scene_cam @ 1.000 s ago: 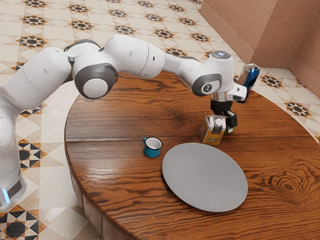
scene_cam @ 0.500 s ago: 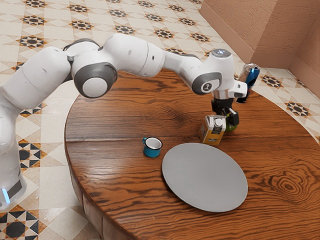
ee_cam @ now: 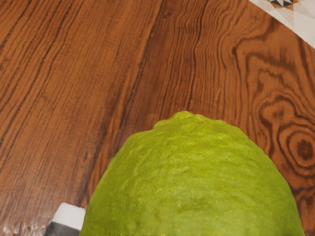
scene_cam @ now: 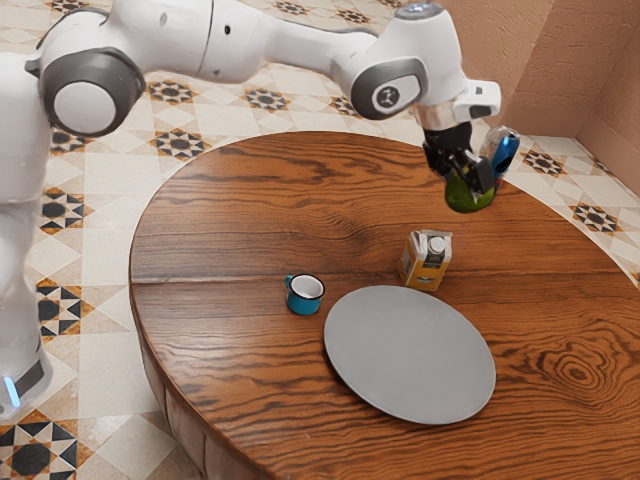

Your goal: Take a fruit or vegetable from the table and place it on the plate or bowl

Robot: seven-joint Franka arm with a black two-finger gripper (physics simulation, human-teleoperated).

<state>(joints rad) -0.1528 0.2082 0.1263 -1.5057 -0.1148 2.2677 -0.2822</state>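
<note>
Green, bumpy fruit (scene_cam: pixel 466 196): clamped in gripper (scene_cam: pixel 469 186), aloft, at 1 o'clock of plate (scene_cam: pixel 410 353). Plate: grey, round, lying flat.

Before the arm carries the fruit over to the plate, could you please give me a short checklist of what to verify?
1. Grip: the gripper is shut on the green fruit: ok.
2. Lift: the fruit hangs above the table, with bare wood under it in the wrist view: ok.
3. Target: nothing lies on the plate: ok.
4. Path: the carton stands upright between fruit and plate; the fruit appears higher than its top: probably ok.
5. Neighbour: the blue can is close beside the gripper; touching or apart: cannot tell.
6. Mug: off to the side of the route: ok.
</note>
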